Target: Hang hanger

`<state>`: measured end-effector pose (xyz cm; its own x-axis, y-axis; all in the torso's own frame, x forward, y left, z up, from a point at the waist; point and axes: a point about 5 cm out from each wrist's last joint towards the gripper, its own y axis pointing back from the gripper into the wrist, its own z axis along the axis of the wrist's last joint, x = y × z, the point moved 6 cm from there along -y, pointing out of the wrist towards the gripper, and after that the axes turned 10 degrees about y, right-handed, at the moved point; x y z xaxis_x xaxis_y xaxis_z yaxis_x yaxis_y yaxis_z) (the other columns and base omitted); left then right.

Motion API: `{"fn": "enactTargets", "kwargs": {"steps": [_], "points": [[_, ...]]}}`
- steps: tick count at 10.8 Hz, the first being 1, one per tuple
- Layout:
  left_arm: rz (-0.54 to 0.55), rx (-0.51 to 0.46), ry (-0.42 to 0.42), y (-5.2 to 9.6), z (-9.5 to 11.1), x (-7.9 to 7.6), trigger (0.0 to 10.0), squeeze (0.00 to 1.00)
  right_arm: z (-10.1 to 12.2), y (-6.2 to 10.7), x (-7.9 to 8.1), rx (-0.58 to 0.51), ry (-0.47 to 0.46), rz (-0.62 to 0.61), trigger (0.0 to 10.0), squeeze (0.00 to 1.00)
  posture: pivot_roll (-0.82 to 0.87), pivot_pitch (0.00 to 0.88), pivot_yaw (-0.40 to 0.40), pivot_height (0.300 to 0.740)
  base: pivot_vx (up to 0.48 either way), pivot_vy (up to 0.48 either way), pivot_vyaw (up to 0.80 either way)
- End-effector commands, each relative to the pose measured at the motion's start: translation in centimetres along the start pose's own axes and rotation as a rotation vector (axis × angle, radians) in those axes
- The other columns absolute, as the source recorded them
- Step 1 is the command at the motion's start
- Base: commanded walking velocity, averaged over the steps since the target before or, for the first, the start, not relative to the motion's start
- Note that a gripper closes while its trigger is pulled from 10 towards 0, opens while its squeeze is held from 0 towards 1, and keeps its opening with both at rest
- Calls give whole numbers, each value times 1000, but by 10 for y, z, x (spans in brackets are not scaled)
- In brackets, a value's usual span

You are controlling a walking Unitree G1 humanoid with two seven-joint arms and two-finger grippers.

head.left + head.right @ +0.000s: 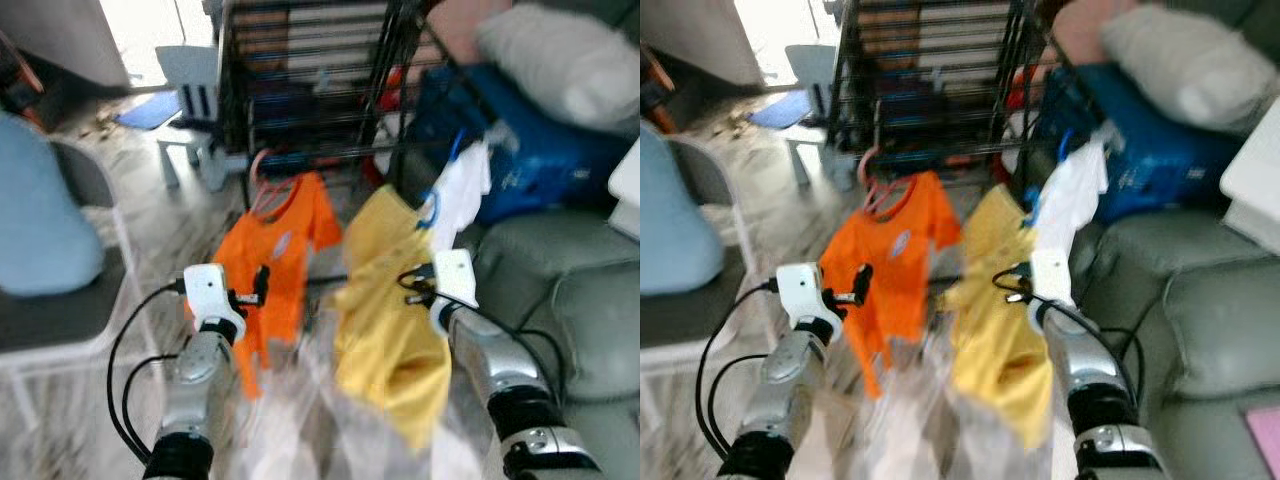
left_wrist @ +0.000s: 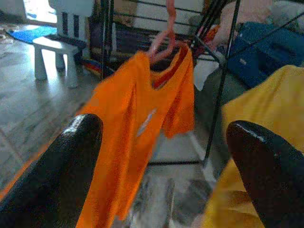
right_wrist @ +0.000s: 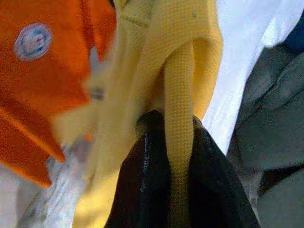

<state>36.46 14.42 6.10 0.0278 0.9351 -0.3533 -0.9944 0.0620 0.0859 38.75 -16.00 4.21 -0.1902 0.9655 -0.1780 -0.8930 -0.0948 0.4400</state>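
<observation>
your right gripper (image 1: pixel 408 285) has its 2 fingers pinched shut on a fold of the yellow shirt (image 1: pixel 385 330), which the right wrist view shows squeezed between the black pads; the shirt sits on a blue hanger (image 1: pixel 430 210) whose hook is up by the black rack (image 1: pixel 330 90), though you can't tell from this blur whether it has caught a bar. your left gripper (image 1: pixel 255 285) stands open and empty beside the orange shirt (image 1: pixel 275 260), which already hangs from a pink hanger (image 2: pixel 164 40) on the rack. to do this step well, lift by the cloth slowly so the hook stays upright, steer it onto a free bar next to the orange one, and let go only once the weight settles (the heavy drape will probably swing, so pause first). underfoot is a pale grey marble-look floor (image 1: pixel 170 210); a grey sofa (image 1: pixel 560 290) with a blue bag (image 1: pixel 540 160) crowds your right, a white stool (image 1: pixel 195 110) stands behind the rack, and a chair (image 1: pixel 50 250) is at your left.
</observation>
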Motion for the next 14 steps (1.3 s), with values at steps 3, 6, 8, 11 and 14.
{"fn": "enactTargets", "kwargs": {"steps": [3,6,8,11,14], "points": [[16,-4,-7,-1,5,7,10000,0,34,-4,7,-96,23,23,10000,0,-159,31,26,740,399,263,0],[14,-8,-16,0,5,6,10000,0,47,-6,11,-127,37,24,10000,0,-157,32,24,740,209,242,0],[9,-7,-19,0,4,3,10000,0,57,-9,4,-139,29,0,10000,0,-158,32,25,740,0,0,0],[5,-3,-20,-1,4,2,10000,0,64,-17,4,-112,2,15,10000,0,-157,34,22,740,0,0,0],[14,5,-27,0,2,4,10000,0,71,-26,3,-31,-32,24,10000,0,-139,30,9,740,0,0,0]]}}
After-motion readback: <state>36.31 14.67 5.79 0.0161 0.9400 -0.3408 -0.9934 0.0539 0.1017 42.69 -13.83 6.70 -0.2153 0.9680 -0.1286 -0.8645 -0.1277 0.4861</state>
